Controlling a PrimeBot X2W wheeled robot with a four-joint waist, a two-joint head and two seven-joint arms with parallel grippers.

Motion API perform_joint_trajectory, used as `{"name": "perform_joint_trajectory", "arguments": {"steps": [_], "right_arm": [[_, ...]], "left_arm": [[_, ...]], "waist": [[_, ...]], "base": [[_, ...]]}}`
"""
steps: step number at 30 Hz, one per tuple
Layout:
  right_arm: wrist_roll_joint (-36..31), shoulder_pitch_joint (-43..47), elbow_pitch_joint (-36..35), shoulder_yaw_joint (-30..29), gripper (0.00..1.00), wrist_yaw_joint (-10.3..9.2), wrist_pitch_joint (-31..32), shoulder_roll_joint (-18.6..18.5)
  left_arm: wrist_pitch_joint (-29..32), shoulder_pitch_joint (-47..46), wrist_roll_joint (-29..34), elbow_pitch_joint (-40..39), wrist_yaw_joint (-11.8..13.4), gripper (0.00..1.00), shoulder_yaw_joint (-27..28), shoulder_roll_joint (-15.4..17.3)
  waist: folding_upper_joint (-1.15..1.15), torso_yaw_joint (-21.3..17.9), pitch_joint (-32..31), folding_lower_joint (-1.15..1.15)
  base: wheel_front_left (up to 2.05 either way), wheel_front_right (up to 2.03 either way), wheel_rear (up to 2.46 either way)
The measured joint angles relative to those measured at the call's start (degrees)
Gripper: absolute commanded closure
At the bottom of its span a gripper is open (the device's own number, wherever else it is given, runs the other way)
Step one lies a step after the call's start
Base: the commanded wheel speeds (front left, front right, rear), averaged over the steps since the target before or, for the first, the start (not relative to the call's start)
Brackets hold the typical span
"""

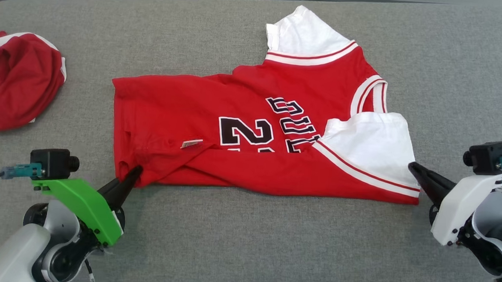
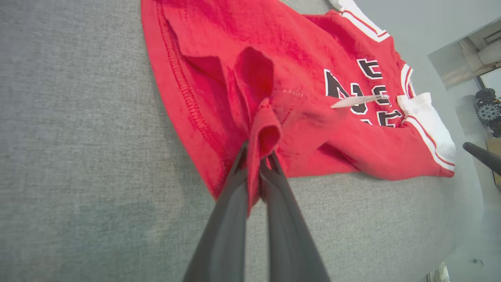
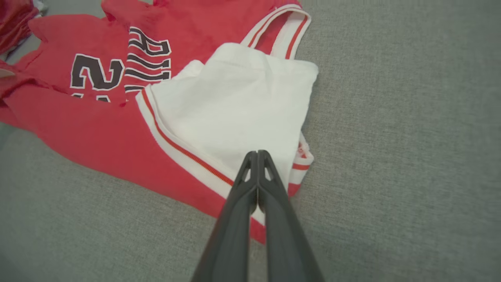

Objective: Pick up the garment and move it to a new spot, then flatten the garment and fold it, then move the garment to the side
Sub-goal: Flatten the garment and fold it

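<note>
Jersey (image 1: 250,158), red with white sleeves and black lettering, lies across the middle of the grey table (image 1: 245,244), hem toward my left and collar toward my right, with its near long edge already doubled up over the numbers. A small label (image 1: 191,143) sticks out by the hem, and that corner is rumpled. My left gripper (image 1: 135,171) is closed on that near hem corner; in the left wrist view a ridge of red cloth stands pinched between the fingers (image 2: 238,184). My right gripper (image 1: 413,166) is closed too, its tips at the outer edge of the near white sleeve (image 1: 371,143). In the right wrist view the fingers (image 3: 242,196) meet with no cloth showing between them, so I cannot tell whether it has caught any sleeve. I read this as the flatten-and-fold step, taking the near edge at both ends. Next I would raise both arms together and evenly, watching whether the sleeve end comes up. A second red garment (image 1: 17,86) sits well apart at far left.
</note>
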Motion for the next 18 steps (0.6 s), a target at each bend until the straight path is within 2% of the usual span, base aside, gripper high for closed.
{"name": "perform_joint_trajectory", "arguments": {"steps": [6, 9, 10, 11, 18], "right_arm": [[2.8, 1.3, -1.4, -2.2, 1.0, 0.0, 2.2, -2.6], [2.2, 3.2, -2.1, -2.2, 0.98, 0.0, 2.1, -2.4], [1.5, 3.4, -2.2, -2.3, 0.59, 0.0, 1.9, -2.4], [1.0, 3.5, -2.1, -2.3, 0.0, 0.0, 1.9, -2.2], [-3.0, 3.5, -0.3, -1.7, 0.0, 0.0, 2.0, -0.9]], "left_arm": [[1.9, 3.4, -3.9, -6.0, -0.1, 1.0, 2.6, 3.9], [1.4, 5.8, -4.8, -7.9, 0.8, 1.0, 2.8, 4.3], [1.3, 6.1, -4.8, -8.1, 0.9, 1.0, 2.8, 4.3], [1.2, 6.3, -4.8, -8.3, 1.0, 1.0, 2.7, 4.3], [0.9, 6.6, -4.8, -8.8, 1.4, 1.0, 2.6, 4.2]], "waist": [[0.0, -0.1, -0.6, 0.0], [0.0, -0.1, -0.2, 0.0], [0.0, -0.1, -0.1, 0.0], [0.0, -0.1, 0.1, 0.0], [0.0, -0.2, 0.9, 0.0]], "base": [[0.0, 0.0, 0.0], [0.0, 0.0, 0.0], [0.0, 0.0, 0.0], [0.0, 0.0, 0.0], [0.0, 0.0, 0.0]]}}
